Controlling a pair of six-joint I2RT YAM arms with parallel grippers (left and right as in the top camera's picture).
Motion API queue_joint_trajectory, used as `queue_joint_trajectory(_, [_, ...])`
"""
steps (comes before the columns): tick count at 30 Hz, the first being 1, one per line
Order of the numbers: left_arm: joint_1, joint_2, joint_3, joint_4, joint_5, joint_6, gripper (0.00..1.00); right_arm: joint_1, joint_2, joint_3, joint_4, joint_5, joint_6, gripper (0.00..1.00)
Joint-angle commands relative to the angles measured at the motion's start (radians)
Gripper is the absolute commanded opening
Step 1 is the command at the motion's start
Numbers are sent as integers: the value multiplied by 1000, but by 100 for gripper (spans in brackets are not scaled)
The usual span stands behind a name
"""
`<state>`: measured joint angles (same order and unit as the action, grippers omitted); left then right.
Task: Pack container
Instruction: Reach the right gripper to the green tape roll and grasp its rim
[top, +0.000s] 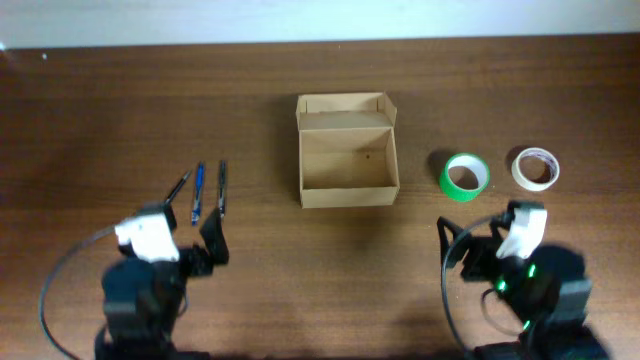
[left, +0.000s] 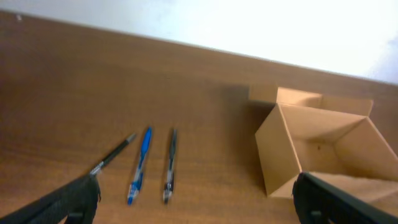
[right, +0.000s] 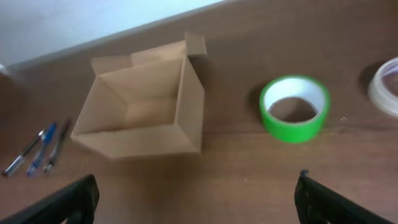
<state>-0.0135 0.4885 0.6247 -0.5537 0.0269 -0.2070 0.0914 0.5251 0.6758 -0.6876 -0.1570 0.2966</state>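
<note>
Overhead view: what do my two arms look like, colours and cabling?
Both are black with a white wrist block. The left arm has a grey cable loop; the right arm has a black cable loop and a green light.

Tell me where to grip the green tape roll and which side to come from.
Come straight down on the green tape roll and pinch its ring wall, one finger in the hole, one outside. It lies flat with the hole up, so the wall probably suits a pinch better than the wide outside. The right hand, open, is nearest.
</note>
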Motion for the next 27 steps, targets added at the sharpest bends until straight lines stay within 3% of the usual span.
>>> queue_joint_trajectory(1, [6, 244, 185, -45, -8, 28, 99, -7, 216, 277, -89, 22, -161, 98])
queue_joint_trajectory(5, [46, 582, 451, -111, -8, 109, 99, -7, 467, 652, -265, -65, -162, 99])
queue_joint_trajectory(8, [96, 764, 595, -144, 24, 108, 99, -9, 572, 787, -306, -21, -142, 99])
queue_joint_trajectory(11, [142, 924, 712, -172, 85, 108, 99, -36, 704, 887, -382, 94, -26, 99])
queue_joint_trajectory(17, [185, 1109, 771, -173, 93, 108, 99, -158, 1007, 985, -488, 114, 41, 97])
queue_joint_trajectory(27, [187, 1242, 771, -173, 52, 108, 99, -304, 1361, 985, -492, -24, 52, 89])
